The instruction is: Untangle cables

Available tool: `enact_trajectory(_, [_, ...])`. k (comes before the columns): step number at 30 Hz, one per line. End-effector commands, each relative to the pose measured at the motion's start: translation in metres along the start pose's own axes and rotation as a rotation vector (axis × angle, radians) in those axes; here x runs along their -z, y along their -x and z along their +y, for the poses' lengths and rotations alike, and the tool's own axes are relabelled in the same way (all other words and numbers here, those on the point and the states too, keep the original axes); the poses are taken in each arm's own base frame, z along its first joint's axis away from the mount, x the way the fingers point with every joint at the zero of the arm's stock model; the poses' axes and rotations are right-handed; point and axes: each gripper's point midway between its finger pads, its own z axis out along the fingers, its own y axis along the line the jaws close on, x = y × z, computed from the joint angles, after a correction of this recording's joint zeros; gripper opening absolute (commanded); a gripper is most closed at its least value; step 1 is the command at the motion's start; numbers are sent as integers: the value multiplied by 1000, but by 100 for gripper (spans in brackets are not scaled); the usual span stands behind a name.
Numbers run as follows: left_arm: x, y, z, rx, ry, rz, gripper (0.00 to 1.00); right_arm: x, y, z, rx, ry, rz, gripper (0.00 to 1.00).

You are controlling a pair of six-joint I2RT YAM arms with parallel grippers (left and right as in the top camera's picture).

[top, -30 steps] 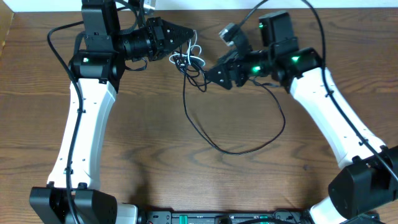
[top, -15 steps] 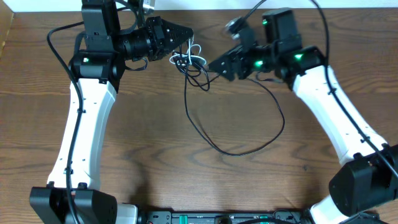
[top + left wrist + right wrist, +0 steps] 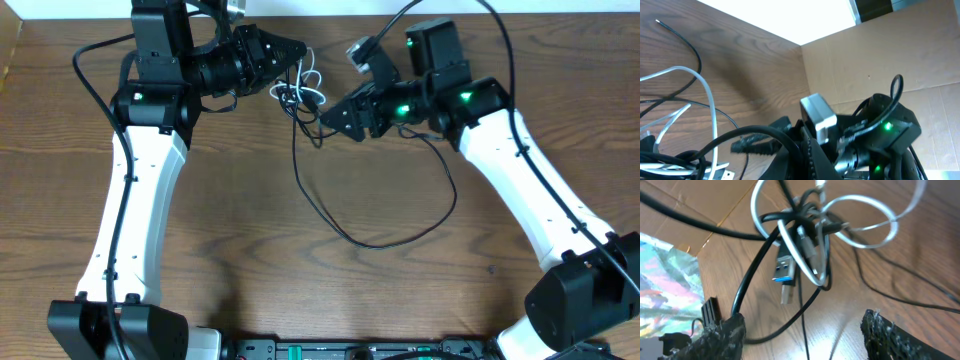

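Left pincer (image 3: 301, 49) clamping cables (image 3: 303, 99) | brown wood table (image 3: 250, 220) | cardboard wall (image 3: 880, 55)

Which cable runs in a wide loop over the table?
The long black cable; the white cable only curls in small loops.

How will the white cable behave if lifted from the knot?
Likely floppy: the white cable curls in loose loops. Probably light, being thin. It may drag the black cables along, since they cross in one knot.
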Motion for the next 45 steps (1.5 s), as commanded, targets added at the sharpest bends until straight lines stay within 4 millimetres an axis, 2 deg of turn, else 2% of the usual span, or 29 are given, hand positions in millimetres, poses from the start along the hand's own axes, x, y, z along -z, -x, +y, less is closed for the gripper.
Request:
enact_trajectory(1, [6,3,-13,-31,-11,-21,7,-5,6,9,26,-4,-3,70])
enact_trajectory(4, [6,3,-13,-31,-10,-21,7,-10,4,8,29,-22,7,70])
enact_trajectory(7, [6,3,-13,-31,-11,-21,7,-8,5,-9,16,-115,-2,69])
enact_trajectory(10, [6,3,-13,-31,-10,-21,7,6,14,-36,-65,-237,-48,73])
enact_trajectory(12, [6,3,-13,-31,-10,-21,7,20,24,-43,-81,-247,-83,75])
enact_trajectory(15, [6,3,-13,-31,-10,-21,7,34,37,-29,-34,-140,-115,75])
enact_trajectory(18, [6,3,-13,-32,-10,-21,8,37,41,-9,27,-22,-120,75])
enact_trajectory(23, [6,3,-13,-31,-10,-21,7,16,22,20,45,59,-46,72])
enact_trajectory(26, [6,3,-13,-31,-10,-21,8,2,8,21,24,-4,9,64])
enact_trajectory(30, [6,3,-13,-31,-10,-21,8,-13,-12,-12,-154,-253,62,44])
enact_trajectory(34, [6,3,-13,-31,-11,-21,8,-15,-22,-61,-322,-514,34,43])
enact_trajectory(36, [6,3,-12,-29,-10,-20,7,-15,-25,-84,-395,-604,3,39])
enact_trajectory(37, [6,2,-12,-25,-7,-18,7,-17,-24,-89,-407,-611,-6,38])
enact_trajectory(41, [6,-1,-9,-9,3,-7,7,-23,-14,-100,-403,-597,-46,17])
enact_trajectory(45, [6,-1,-8,-16,4,-6,7,-23,10,-93,-300,-556,-114,12])
